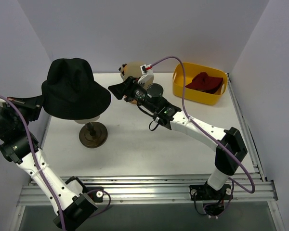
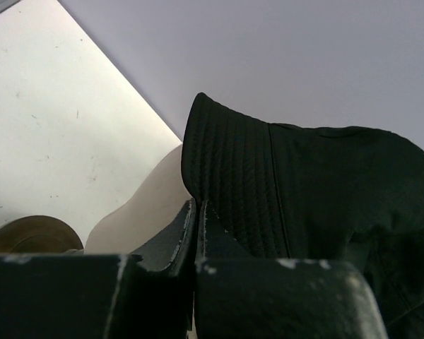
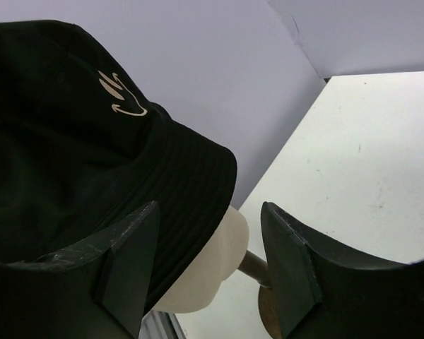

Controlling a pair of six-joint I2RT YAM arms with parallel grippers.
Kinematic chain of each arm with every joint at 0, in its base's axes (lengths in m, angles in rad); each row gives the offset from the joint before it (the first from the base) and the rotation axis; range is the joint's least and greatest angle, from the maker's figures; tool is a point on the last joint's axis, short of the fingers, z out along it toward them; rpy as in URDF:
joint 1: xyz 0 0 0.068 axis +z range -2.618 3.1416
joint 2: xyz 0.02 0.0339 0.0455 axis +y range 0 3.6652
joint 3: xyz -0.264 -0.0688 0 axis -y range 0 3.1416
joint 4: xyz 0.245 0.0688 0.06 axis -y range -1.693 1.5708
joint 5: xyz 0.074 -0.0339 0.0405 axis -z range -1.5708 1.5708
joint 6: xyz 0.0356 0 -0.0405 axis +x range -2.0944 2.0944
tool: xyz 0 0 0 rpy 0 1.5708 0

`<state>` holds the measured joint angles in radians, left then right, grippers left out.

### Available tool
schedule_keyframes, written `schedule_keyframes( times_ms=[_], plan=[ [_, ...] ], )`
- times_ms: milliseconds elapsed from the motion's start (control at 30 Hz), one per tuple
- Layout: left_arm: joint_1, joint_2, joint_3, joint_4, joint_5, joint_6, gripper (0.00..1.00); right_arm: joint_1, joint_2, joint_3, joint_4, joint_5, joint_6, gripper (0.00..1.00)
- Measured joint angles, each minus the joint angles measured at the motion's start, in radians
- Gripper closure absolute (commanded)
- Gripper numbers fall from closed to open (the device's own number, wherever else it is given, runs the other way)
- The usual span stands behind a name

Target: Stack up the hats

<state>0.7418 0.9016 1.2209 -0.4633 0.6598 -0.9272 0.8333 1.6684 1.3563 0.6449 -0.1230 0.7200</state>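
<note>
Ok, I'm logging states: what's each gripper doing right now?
Left gripper: shut at the black bucket hat brim; whether it pinches fabric cannot be told.
Right gripper: open, holding nothing.

1. The table (image 1: 135, 159) has a flat white top marked with faint scuffs and specks.
2. Silver slotted metal rails (image 1: 149, 190) run along the near edge of the table. A further rail (image 1: 242, 115) follows its right edge.
3. The back wall (image 1: 144, 29), left wall (image 1: 9, 53) and right wall (image 1: 277, 96) are plain pale lavender-white panels enclosing the table on three sides.
4. The back and right walls meet at the table's far right corner.
5. Lighting is even and diffuse; shadows on the table are soft.
</note>
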Motion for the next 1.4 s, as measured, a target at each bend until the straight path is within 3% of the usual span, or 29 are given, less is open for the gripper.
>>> schedule_keyframes(
  times_ms=[1067,1400],
  plan=[
    [0.005,-0.072,-0.134,0.026,0.001,0.051,0.98,0.045,0.048,-0.052,0.212,0.029,0.261,0.42],
    [0.005,-0.082,-0.172,0.027,0.003,0.066,0.98,0.046,0.096,-0.052,0.251,0.029,0.285,0.57]
  ],
)
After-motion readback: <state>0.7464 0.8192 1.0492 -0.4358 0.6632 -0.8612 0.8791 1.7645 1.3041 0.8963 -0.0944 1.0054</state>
